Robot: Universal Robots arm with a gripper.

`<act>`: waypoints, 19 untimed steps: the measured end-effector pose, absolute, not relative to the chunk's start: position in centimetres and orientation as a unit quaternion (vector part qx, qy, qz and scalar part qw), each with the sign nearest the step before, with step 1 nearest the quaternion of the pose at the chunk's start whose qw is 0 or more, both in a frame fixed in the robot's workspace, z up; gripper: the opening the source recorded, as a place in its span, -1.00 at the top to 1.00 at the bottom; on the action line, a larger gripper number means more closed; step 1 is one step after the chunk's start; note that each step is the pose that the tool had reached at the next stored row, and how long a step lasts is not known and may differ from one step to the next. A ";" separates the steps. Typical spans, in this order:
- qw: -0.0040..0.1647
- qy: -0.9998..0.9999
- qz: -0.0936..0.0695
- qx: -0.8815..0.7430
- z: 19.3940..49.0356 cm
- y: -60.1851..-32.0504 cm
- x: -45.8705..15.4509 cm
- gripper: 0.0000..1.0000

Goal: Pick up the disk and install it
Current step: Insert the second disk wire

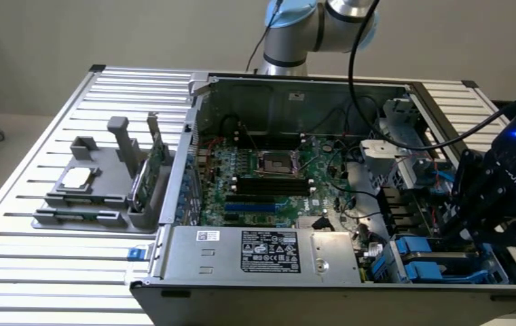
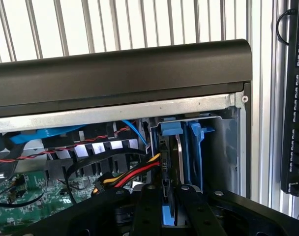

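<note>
The disk (image 2: 169, 217) stands on edge between my gripper's (image 2: 168, 191) two black fingers. Its blue carrier frame and a thin silver-grey side show there. The gripper is shut on it. It is down inside the drive bay (image 2: 189, 147) in the corner of the open computer case, where blue carrier parts and a silver edge stand upright. In the exterior view the gripper (image 1: 472, 238) reaches down into the case's front corner on the exterior view's right, just above the blue carriers (image 1: 418, 257).
The open case holds a green motherboard (image 1: 267, 180), a silver power supply (image 1: 258, 252) and red-yellow cables (image 2: 134, 174) beside the bay. The case's black front edge (image 2: 120, 69) runs close by. A grey fixture (image 1: 90, 193) with a chip and green card sits on the slatted table.
</note>
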State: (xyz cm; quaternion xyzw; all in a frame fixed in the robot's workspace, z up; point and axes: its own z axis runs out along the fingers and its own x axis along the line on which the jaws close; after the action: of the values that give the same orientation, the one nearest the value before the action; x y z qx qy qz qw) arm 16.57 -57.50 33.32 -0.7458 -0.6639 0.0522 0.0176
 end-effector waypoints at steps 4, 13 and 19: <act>0.017 -0.667 0.053 -0.743 33.3 -57.5 16.6 0.65; 0.015 -0.677 0.054 -0.734 33.3 -57.5 16.6 0.65; 0.015 -0.680 0.054 -0.731 33.3 -57.5 16.6 0.65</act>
State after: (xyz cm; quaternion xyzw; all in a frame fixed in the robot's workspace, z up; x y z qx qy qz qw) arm 16.56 -57.51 33.31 -0.7312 -0.6799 0.0537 0.0151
